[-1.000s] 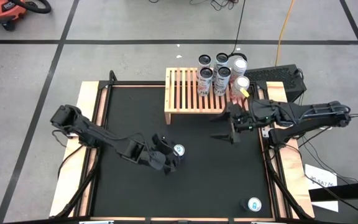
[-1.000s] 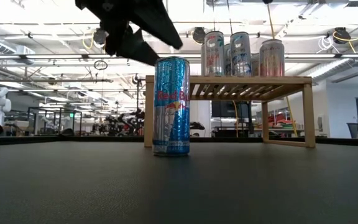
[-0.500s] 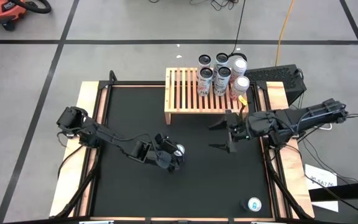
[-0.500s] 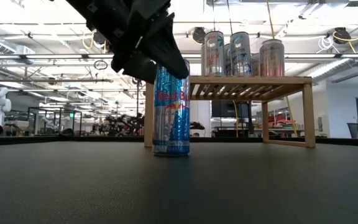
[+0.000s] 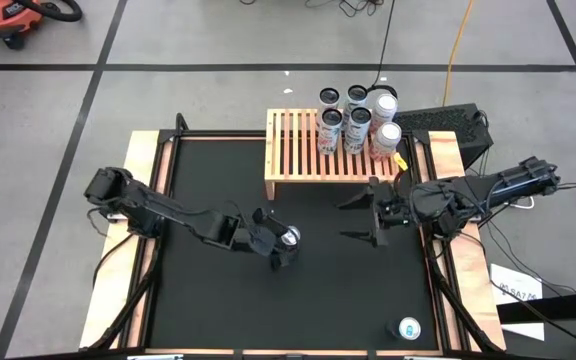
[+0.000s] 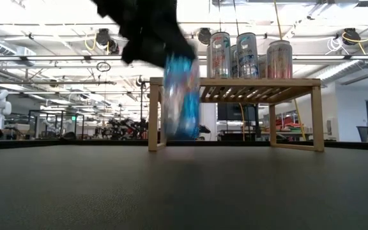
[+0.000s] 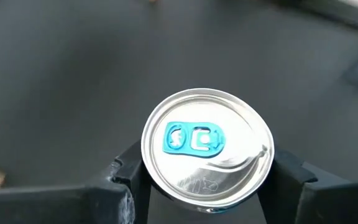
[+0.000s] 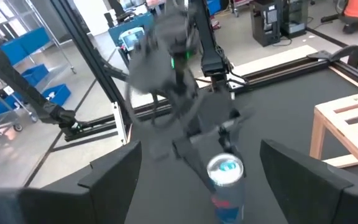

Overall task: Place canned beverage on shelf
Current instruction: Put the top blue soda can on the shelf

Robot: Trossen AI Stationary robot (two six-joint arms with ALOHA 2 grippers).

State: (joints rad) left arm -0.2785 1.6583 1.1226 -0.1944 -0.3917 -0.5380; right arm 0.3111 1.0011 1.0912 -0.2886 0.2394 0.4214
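Six cans stand in a cluster on the right end of the shelf, which sits at the far edge of the black mat. In the low view we see three of them upright on the slatted top.

Our left gripper is near the middle of the mat, in front of the shelf's left leg, with its fingers closed on a blue can. From the left wrist we look straight down on the silver lid with its blue tab, a dark finger pressed to each side. In the low view the blue can is blurred and its base sits above the mat, so we take it as lifted.

Our right gripper hangs over the mat to the right, well apart from the blue can, its fingers spread wide and pointing toward it. Another can stands alone at the mat's near right corner.
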